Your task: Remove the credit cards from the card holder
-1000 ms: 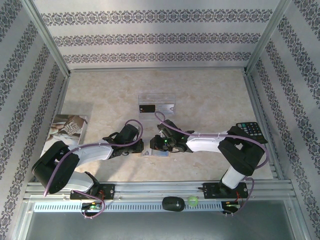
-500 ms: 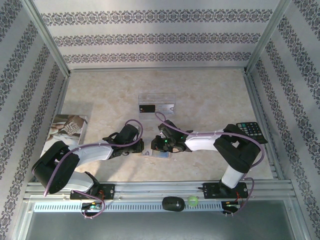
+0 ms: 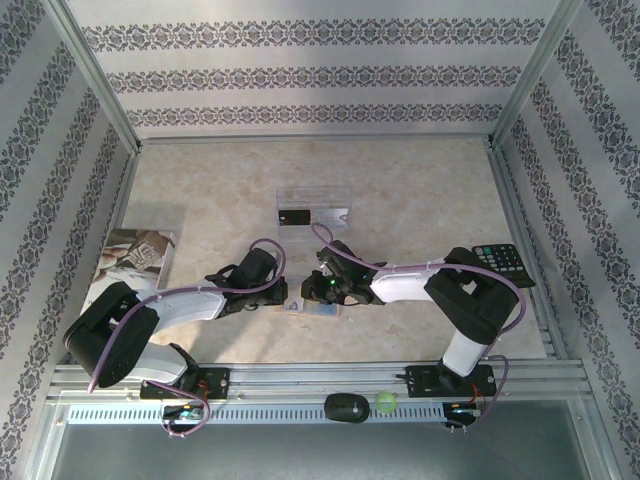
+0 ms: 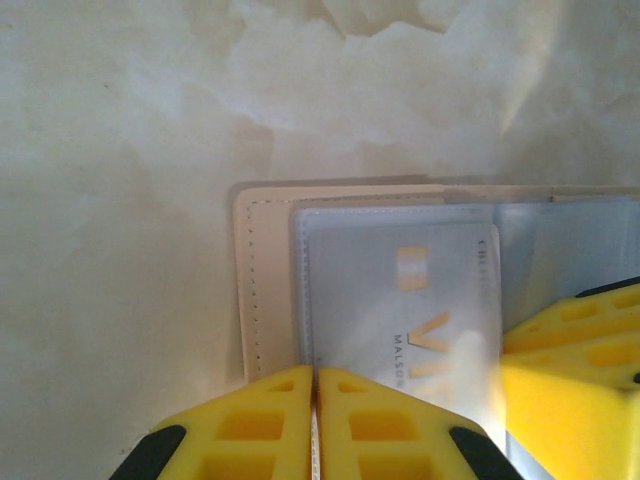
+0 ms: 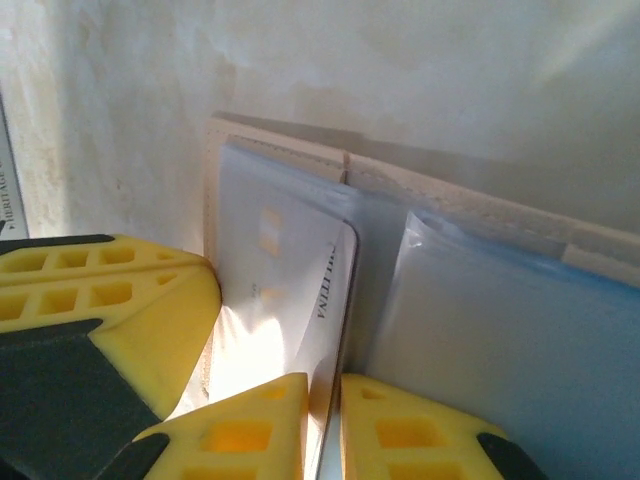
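The tan card holder lies open on the table between both grippers, its stitched rim and pale blue-grey inside showing. My left gripper is shut on the near edge of its clear pocket and stands left of it. A pale credit card with gold marks stands partly out of that pocket. My right gripper is slightly open around this card's edge, over the holder. A black credit card lies in the clear tray.
A printed booklet lies at the left and a black keypad device at the right, beside the right arm's elbow. Metal frame rails run along both sides and the near edge. The other gripper's yellow fingers crowd close over the holder.
The right arm has drawn slightly left and its elbow has shifted inward. The left arm and the card holder have stayed put.
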Robot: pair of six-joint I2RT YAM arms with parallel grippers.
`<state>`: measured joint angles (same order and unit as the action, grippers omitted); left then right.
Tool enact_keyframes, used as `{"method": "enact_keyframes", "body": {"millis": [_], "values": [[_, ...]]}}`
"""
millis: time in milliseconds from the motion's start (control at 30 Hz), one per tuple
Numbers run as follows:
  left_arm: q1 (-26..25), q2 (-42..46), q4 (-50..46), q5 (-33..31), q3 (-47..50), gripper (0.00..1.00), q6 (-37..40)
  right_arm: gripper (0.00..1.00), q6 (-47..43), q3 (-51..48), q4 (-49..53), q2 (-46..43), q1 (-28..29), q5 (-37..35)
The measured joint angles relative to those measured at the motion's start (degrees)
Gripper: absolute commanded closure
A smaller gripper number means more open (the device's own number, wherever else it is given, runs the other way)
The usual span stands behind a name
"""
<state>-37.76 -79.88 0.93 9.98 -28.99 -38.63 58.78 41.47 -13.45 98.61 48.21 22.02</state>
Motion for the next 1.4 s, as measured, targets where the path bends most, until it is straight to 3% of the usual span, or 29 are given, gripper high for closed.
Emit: {"method": "enact_keyframes", "body": {"millis": [100,200,500,867,967,1067,1400], "values": [[0.0,0.0,0.0,-0.4,0.0,0.89,0.0,0.86,0.6,-0.4,-1.8,0.6,-0.2,0.9],[0.0,0.1,0.0,-1.2,0.0,0.89,0.0,1.00,1.2,-0.4,-2.7,1.5,-0.5,1.5],[0.0,0.9,-0.4,-1.4,0.3,0.85,0.0,1.00,1.4,-1.0,-1.9,-0.1,-0.5,-0.1],[-0.1,0.9,-0.5,0.1,0.7,0.85,-0.4,1.00,-3.8,-1.0,10.8,-7.5,-0.4,-8.5],[-0.1,1.2,-0.6,0.2,0.7,0.79,-0.4,1.00,-4.8,-1.0,12.8,-7.8,-0.4,-9.9],[-0.1,2.4,-2.5,0.7,0.7,0.72,-0.7,1.00,-6.1,-0.8,14.5,-7.9,-0.4,-10.7],[-0.2,9.6,-11.4,1.4,-1.4,0.71,0.2,1.00,-8.4,-0.6,14.6,-6.9,-0.4,-10.6]]}}
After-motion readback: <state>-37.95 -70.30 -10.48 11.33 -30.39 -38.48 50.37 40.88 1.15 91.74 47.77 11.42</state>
